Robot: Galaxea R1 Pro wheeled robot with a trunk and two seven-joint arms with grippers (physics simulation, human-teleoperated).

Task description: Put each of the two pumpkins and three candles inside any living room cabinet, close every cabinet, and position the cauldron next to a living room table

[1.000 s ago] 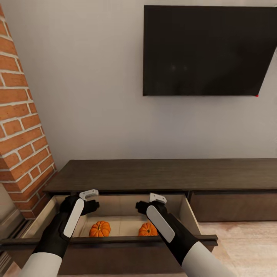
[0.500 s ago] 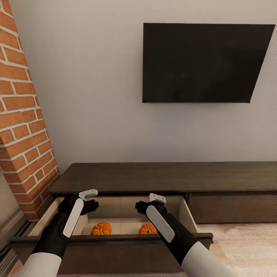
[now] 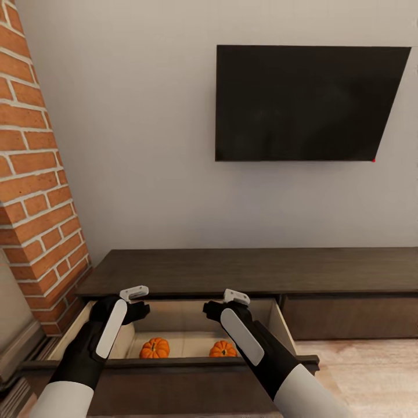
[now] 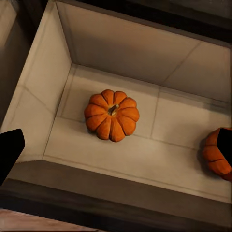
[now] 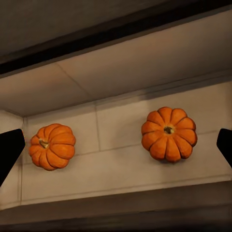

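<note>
I judge the pumpkin part is done: two pumpkins, left one and right one, lie apart on the floor of the open drawer of the cabinet. My left gripper and right gripper hang above them, both spread wide and empty. Three candles, the closing and the cauldron remain, I think.

No readable text, labels, brands, numbers or signs anywhere: none on the dark screen on the far wall, none on the cabinet, none on the pumpkins.
</note>
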